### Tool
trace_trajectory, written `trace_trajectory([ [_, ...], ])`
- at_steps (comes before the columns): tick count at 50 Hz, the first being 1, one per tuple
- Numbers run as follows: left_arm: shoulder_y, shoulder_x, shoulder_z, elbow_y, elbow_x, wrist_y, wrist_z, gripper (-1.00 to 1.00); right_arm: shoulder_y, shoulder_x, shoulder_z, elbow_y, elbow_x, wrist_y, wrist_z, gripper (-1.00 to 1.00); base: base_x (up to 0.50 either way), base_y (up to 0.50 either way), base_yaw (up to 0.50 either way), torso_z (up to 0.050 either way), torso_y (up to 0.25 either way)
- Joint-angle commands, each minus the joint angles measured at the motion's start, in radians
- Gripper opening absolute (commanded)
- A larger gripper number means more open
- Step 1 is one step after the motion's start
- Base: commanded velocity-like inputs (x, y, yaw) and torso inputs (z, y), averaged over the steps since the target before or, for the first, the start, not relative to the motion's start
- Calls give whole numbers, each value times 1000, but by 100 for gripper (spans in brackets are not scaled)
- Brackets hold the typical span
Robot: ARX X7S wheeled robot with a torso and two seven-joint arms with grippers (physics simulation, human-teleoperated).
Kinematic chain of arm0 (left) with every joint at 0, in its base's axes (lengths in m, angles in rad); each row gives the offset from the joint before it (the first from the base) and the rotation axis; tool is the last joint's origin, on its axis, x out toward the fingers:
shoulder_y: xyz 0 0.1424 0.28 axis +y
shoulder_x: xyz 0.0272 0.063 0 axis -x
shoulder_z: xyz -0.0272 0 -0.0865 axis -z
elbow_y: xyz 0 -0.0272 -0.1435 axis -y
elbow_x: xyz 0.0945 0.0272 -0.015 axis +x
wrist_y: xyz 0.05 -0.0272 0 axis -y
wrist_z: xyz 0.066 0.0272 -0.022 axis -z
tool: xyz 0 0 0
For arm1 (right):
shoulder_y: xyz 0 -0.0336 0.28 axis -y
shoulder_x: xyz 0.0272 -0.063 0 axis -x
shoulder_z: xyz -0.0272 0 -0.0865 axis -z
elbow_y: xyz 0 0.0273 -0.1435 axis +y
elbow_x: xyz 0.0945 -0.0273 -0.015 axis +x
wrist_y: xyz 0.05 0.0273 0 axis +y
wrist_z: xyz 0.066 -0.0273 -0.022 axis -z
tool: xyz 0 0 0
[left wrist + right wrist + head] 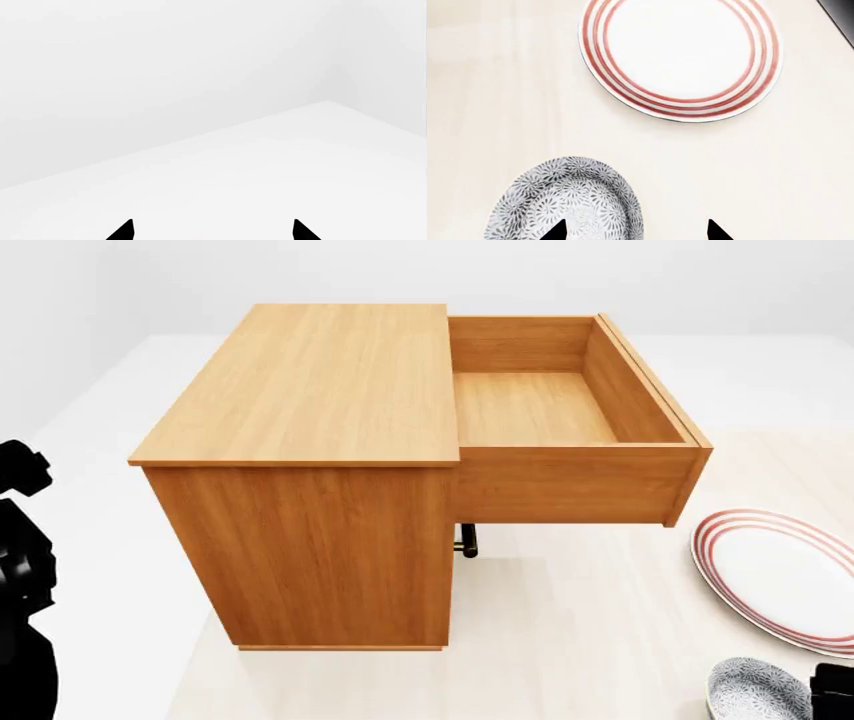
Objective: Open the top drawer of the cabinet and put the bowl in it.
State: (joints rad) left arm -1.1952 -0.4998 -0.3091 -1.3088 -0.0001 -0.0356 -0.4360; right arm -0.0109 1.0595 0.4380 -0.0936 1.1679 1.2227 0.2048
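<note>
In the head view, the orange-brown cabinet (300, 440) has its top drawer (574, 430) pulled far out to the right, and the drawer is empty. The grey-blue speckled bowl (754, 692) sits on the floor at the bottom right. In the right wrist view the bowl (570, 197) lies under my right gripper (636, 231). That gripper is open, with one fingertip (556, 231) over the bowl's inside and the other outside its rim. My left gripper (213, 232) is open and holds nothing; its view takes in only white floor and walls.
A flat white plate with red rings (787, 575) lies on the floor right of the drawer, and shows beyond the bowl as the plate (680, 57) in the right wrist view. A dark handle (467, 540) of a lower drawer shows under the open one. My left arm (20, 580) is at the left edge.
</note>
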Motion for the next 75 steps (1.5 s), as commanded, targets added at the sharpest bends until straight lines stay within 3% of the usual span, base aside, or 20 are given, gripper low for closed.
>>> trace_trajectory([
  [1,-1,0,1,0,0,0,1,100,101,-15,-163,60,-51,-41,-3,100,0,0,0,0,0],
  [15,1,-2,-5,0,-1,-1,2,100,209,-39,-337,103,-142,-48,-7,100,0,0,0,0,0],
  [72,-4,6,5,0,1,0,-1,100,287,-110,-558,272,-290,-172,-156,100,0,0,0,0,0],
  [73,-5,6,6,0,1,0,-1,100,286,-110,-565,273,-294,-180,-168,-100,0,0,0,0,0],
  [75,-6,6,7,0,2,0,-1,100,279,-111,-573,269,-297,-187,-178,-100,0,0,0,0,0],
])
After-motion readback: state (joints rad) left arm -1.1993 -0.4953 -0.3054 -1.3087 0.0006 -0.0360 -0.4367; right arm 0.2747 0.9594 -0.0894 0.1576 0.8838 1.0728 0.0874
